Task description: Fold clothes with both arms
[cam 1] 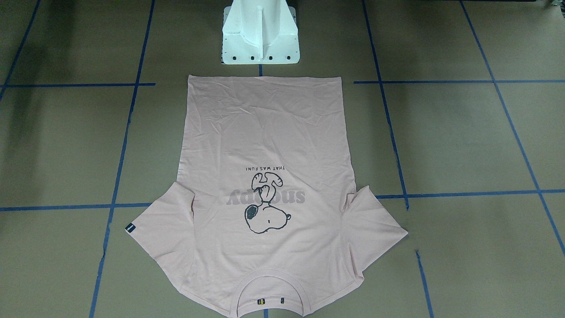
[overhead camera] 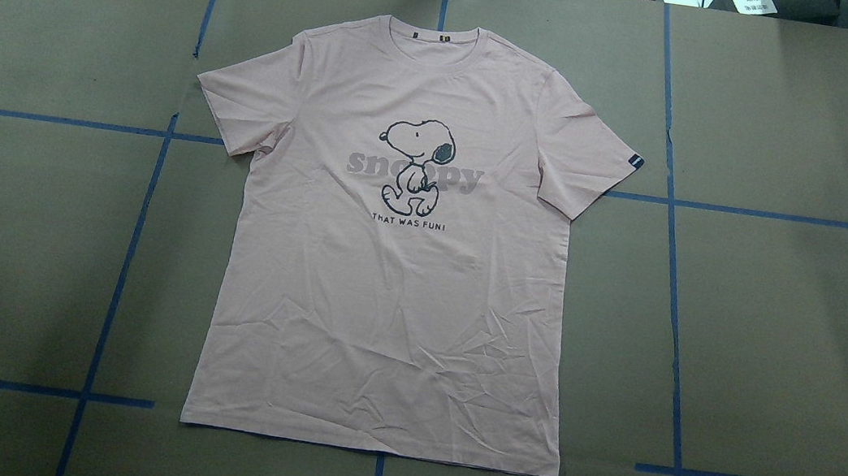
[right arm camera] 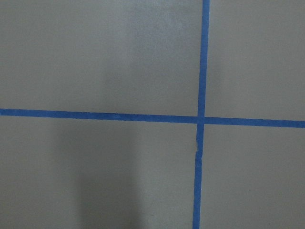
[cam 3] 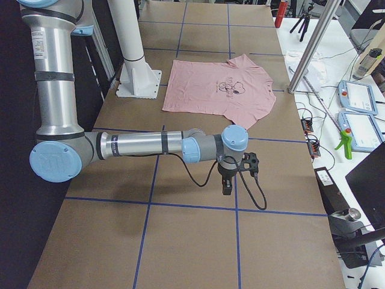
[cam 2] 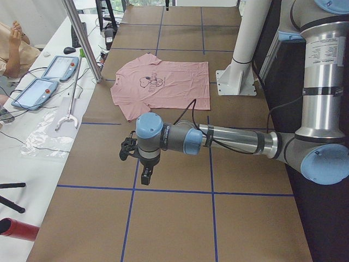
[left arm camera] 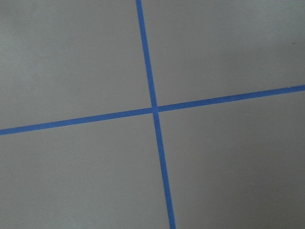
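The light pink T-shirt (overhead camera: 393,283) lies flat and spread out, print side up, in the middle of the brown table; its collar points away from the robot base and both sleeves are out. It also shows in the front-facing view (cam 1: 265,132) and both side views (cam 2: 163,82) (cam 3: 216,90). My left gripper (cam 2: 146,176) hangs above bare table well to the shirt's left. My right gripper (cam 3: 227,184) hangs above bare table well to its right. Both show only in side views, so I cannot tell whether they are open or shut. The wrist views show only table and blue tape.
The white pedestal base (cam 1: 260,35) stands at the shirt's hem. Blue tape lines (overhead camera: 675,263) grid the table. Teach pendants (cam 2: 32,90) and a metal post (cam 2: 82,38) stand on the operators' side, where a person (cam 2: 13,49) sits.
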